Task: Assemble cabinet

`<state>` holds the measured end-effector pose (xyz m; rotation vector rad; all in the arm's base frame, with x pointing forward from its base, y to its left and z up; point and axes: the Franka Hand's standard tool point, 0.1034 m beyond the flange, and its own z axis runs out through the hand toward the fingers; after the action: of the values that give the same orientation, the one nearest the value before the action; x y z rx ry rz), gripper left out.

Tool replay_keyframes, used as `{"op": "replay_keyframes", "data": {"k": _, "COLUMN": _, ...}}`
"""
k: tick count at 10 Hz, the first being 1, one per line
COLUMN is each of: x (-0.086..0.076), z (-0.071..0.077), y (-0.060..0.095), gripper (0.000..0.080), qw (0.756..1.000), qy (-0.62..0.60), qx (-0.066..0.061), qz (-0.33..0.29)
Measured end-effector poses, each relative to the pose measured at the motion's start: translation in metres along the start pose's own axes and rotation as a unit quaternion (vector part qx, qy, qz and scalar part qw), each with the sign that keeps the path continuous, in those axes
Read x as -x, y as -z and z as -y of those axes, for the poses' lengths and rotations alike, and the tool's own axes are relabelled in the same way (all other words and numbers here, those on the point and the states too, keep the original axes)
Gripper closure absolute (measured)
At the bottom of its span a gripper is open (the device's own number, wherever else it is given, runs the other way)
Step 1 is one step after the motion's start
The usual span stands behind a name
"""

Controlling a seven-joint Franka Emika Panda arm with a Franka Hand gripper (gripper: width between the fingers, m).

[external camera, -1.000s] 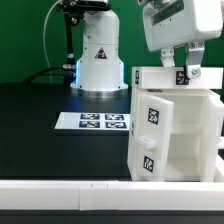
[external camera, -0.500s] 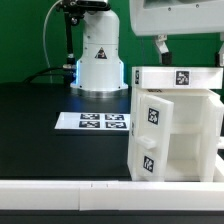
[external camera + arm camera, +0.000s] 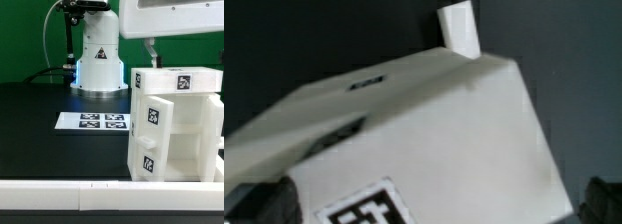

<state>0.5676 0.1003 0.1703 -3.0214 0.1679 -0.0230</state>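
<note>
The white cabinet (image 3: 175, 130) stands upright on the black table at the exterior view's right, with tags on its front and on its top panel (image 3: 183, 80). My gripper (image 3: 185, 55) hangs just above the top panel, apart from it, with both fingers showing, one only partly. In the wrist view the cabinet's top (image 3: 420, 120) fills much of the picture. My gripper (image 3: 423, 205) is open, its dark fingertips far apart at either side, holding nothing. A thin white panel edge (image 3: 459, 30) sticks up beyond the cabinet.
The white robot base (image 3: 98, 60) stands at the back. The marker board (image 3: 92, 121) lies flat on the table to the left of the cabinet in the exterior view. A white rail (image 3: 60, 190) runs along the front edge.
The gripper has turned and risen a little above the cabinet's top panel. The cabinet has stayed in place.
</note>
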Motion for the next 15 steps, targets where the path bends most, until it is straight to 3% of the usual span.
{"op": "replay_keyframes", "data": {"k": 3, "x": 0.000, "z": 0.000, "y": 0.000, "gripper": 0.0003, "qw": 0.995, "qy": 0.101, "qx": 0.002, "qz": -0.008}}
{"op": "replay_keyframes", "data": {"k": 4, "x": 0.000, "z": -0.001, "y": 0.001, "gripper": 0.0003, "qw": 0.987, "qy": 0.161, "qx": 0.009, "qz": -0.006}}
{"op": "replay_keyframes", "data": {"k": 5, "x": -0.006, "z": 0.000, "y": 0.005, "gripper": 0.0003, "qw": 0.965, "qy": 0.261, "qx": 0.031, "qz": -0.004}}
{"op": "replay_keyframes", "data": {"k": 7, "x": -0.008, "z": 0.006, "y": 0.004, "gripper": 0.0003, "qw": 0.915, "qy": 0.400, "qx": 0.051, "qz": 0.003}}
{"op": "replay_keyframes", "data": {"k": 10, "x": -0.009, "z": 0.003, "y": 0.004, "gripper": 0.0003, "qw": 0.883, "qy": 0.466, "qx": 0.051, "qz": 0.008}}
{"op": "replay_keyframes", "data": {"k": 12, "x": -0.012, "z": -0.003, "y": 0.006, "gripper": 0.0003, "qw": 0.793, "qy": 0.605, "qx": 0.072, "qz": 0.024}}
{"op": "replay_keyframes", "data": {"k": 13, "x": -0.010, "z": -0.009, "y": 0.006, "gripper": 0.0003, "qw": 0.749, "qy": 0.658, "qx": 0.074, "qz": 0.041}}
{"op": "replay_keyframes", "data": {"k": 15, "x": -0.008, "z": -0.015, "y": -0.008, "gripper": 0.0003, "qw": 0.692, "qy": 0.716, "qx": 0.066, "qz": 0.060}}
